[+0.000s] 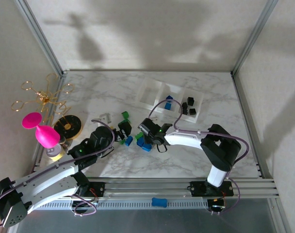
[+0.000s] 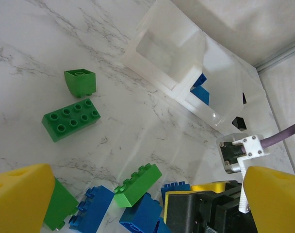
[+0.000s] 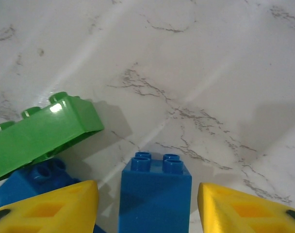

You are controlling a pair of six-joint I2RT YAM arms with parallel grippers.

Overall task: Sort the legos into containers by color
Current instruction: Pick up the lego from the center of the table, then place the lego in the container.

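Green and blue legos point(image 1: 138, 138) lie in a loose pile mid-table. My right gripper point(image 3: 147, 190) is open and straddles an upright blue lego point(image 3: 155, 194), with a gap at each yellow finger point(image 3: 65, 208). A green lego point(image 3: 38, 136) leans on another blue one just left of it. My left gripper point(image 2: 147, 171) is wide open above the pile and holds nothing; it looks onto a green brick point(image 2: 138, 184), blue bricks point(image 2: 91, 211) and the right gripper point(image 2: 210, 204). The containers point(image 1: 152, 92) stand behind: the left bin is empty, two blue legos lie in the middle bin, black legos point(image 1: 190, 104) in the right.
Two more green legos point(image 2: 70, 119) point(image 2: 80, 81) lie apart toward the containers. At the left edge stand a pink goblet point(image 1: 40, 128), a gold wire ornament point(image 1: 43, 97) and a black disc point(image 1: 68, 125). A blue oblong piece point(image 1: 158, 202) rests on the front rail.
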